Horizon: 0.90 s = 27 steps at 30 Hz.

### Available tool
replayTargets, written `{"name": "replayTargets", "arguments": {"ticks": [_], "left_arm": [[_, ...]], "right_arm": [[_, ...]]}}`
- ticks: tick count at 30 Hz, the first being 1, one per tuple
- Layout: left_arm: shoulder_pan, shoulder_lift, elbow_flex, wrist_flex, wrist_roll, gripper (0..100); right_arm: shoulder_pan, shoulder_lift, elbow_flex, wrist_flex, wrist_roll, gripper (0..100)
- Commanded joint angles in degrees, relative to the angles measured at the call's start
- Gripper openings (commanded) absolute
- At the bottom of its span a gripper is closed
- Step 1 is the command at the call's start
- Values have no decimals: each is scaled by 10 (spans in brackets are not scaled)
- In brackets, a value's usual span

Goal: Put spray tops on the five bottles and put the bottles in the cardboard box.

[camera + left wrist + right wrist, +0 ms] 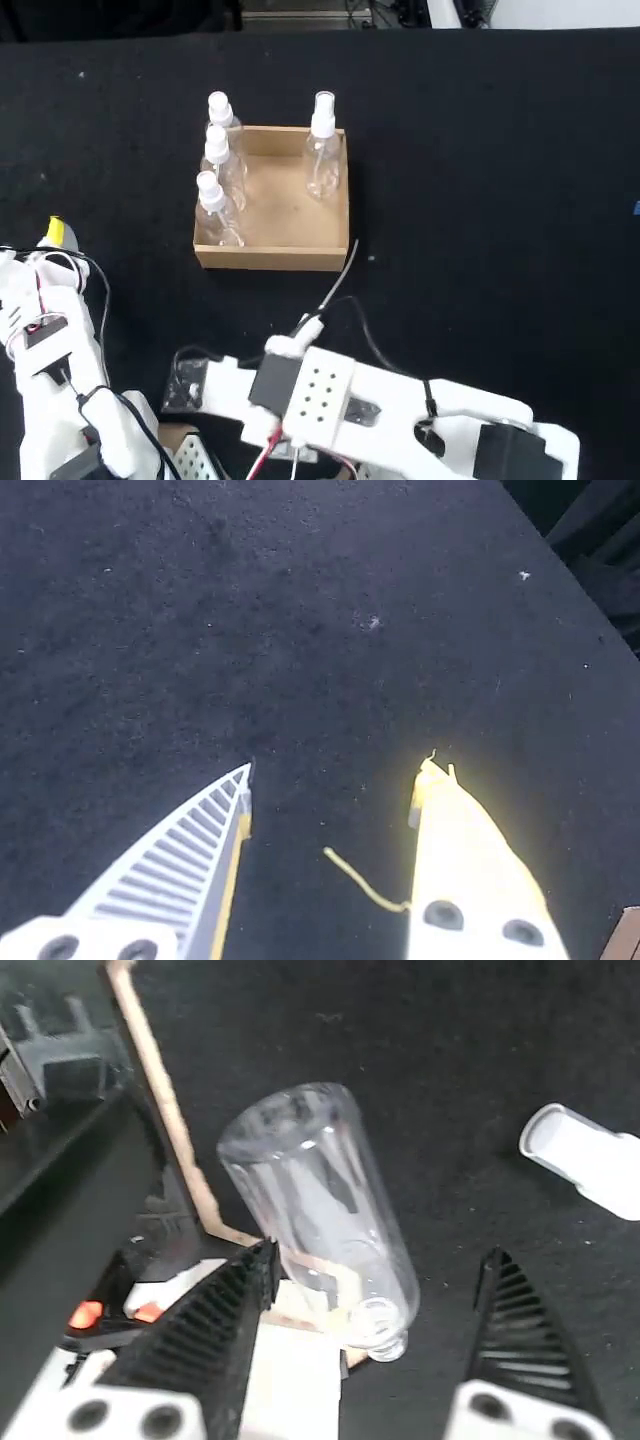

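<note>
The cardboard box [290,215] stands mid-table. Three capped bottles line its left side [218,112] [216,152] [211,198], and a further capped bottle [322,150] stands at its far right corner. An uncapped clear bottle [320,1210] lies on its side at the table's near edge [185,382]. My right gripper [375,1270] is open around its neck end, not touching it. A white spray top [585,1155] lies beside it, its thin tube pointing toward the box [310,325]. My left gripper [335,780] hangs open over bare black cloth at the left [45,240].
The right arm's white body [400,410] stretches along the near edge. A thin tan strip [160,1100] and a dark mount [60,1060] lie close to the lying bottle. Black cloth [500,200] covers the table.
</note>
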<state>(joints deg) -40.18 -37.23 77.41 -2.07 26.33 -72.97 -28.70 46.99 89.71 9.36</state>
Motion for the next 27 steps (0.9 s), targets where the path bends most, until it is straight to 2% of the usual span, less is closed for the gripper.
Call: {"name": "replayTargets", "arguments": {"ticks": [1, 6, 13, 17, 21, 27], "left_arm": [[-7, -4, -33, -4, 4, 234], [-29, -4, -36, -4, 10, 234], [-43, -4, -36, -3, 35, 234], [-43, -4, -36, -3, 35, 234], [-40, -4, -35, -3, 34, 234], [-39, -4, -33, 0, 34, 234]], "right_arm": [[-21, 2, -44, 4, -32, 280], [-7, 2, -22, -30, -47, 279], [84, 2, 21, -80, -44, 279], [103, 0, 21, -80, -36, 279], [115, -3, 2, -55, 50, 279], [241, -4, -108, 66, 129, 279]]}}
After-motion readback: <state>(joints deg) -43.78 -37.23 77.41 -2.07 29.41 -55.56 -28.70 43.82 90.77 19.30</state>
